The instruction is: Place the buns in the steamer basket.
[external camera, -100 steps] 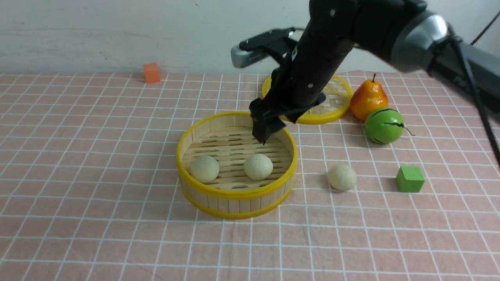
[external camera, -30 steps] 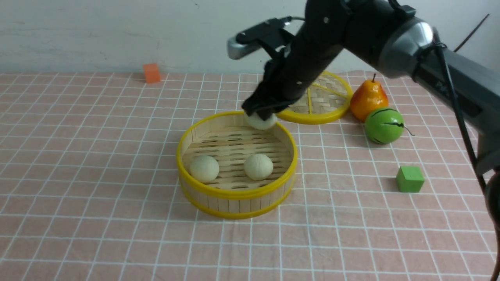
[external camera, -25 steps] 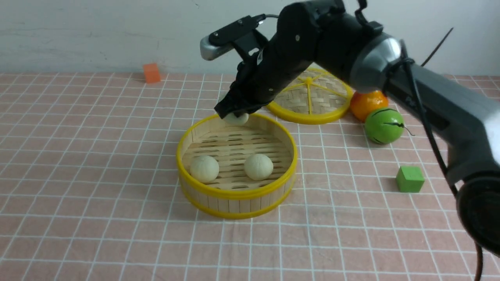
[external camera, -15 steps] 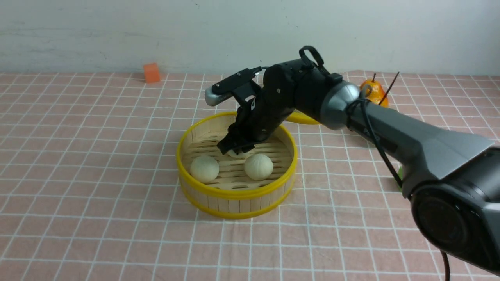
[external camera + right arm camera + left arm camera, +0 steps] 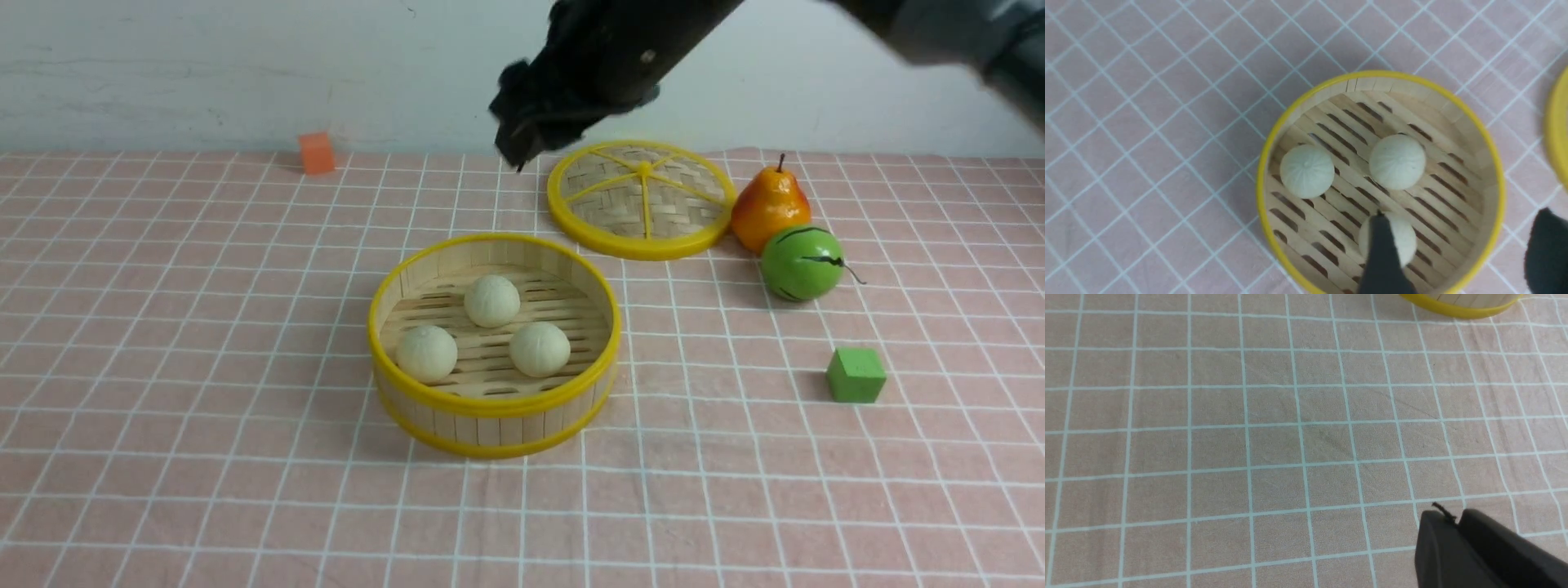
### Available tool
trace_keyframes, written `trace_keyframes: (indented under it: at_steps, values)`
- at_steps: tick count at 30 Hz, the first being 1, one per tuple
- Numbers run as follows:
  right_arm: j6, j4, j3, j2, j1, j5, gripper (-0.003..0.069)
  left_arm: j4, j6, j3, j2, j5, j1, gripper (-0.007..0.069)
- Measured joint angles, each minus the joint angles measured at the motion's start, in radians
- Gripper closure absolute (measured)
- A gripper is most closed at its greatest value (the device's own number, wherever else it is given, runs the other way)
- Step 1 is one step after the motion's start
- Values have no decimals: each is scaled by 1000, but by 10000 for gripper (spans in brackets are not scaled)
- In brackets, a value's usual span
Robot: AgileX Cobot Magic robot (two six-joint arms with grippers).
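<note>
All three buns point(image 5: 491, 300) sit on the slat floor of the basket point(image 5: 490, 406), each apart from the others. Your right gripper point(image 5: 1459, 214) hangs high over the basket, fingers spread, holding nothing. Your left gripper point(image 5: 1455, 522) has its fingers pressed together, empty, over the desk point(image 5: 1274, 449) beside the basket.

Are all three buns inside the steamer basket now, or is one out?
All in: three buns rest on the steamer basket floor, none outside it. The right gripper is open, empty.
</note>
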Motion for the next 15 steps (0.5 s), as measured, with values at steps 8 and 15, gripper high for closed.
trace_keyframes:
  at_steps: [8, 15]
  values:
    - [-54, 20, 278, -424, 0, 30, 675, 0, 0, 0, 0, -1, 0, 568]
    - [-71, 31, 798, -792, 0, -180, 677, 0, 0, 2, 0, -1, 0, 568]
